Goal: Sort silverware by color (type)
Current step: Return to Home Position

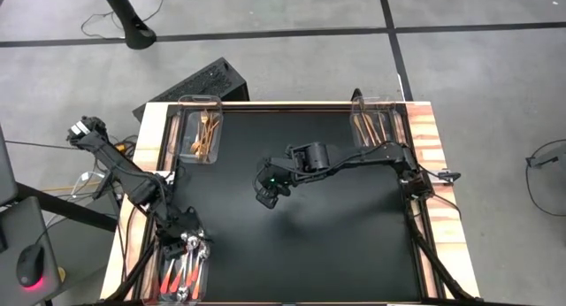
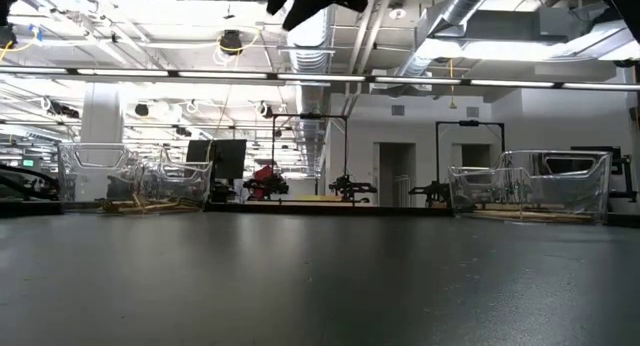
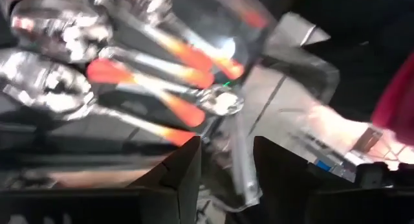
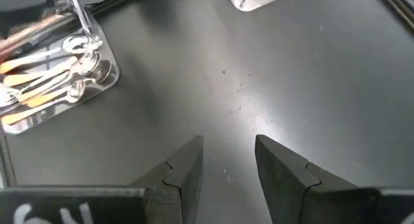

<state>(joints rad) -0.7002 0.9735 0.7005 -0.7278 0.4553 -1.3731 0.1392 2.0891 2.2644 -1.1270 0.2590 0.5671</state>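
Observation:
Silver spoons with orange-red handles [image 1: 184, 269] lie in a clear bin at the table's near left corner; they also fill the left wrist view as spoons [image 3: 155, 68]. My left gripper [image 1: 190, 228] [image 3: 226, 159] hovers open just above that bin's far end. Gold forks [image 1: 205, 133] lie in the far left bin, copper knives [image 1: 371, 127] in the far right bin. My right gripper [image 1: 267, 196] [image 4: 229, 153] hangs open over the bare middle of the black table, holding nothing.
Three clear bins stand at the table's edges: far left bin [image 2: 135, 181], far right bin [image 2: 530, 186], near left bin [image 4: 58, 81]. The black mat [image 1: 309, 244] lies bare between them. The right arm's elbow [image 1: 402, 156] reaches in from the right edge.

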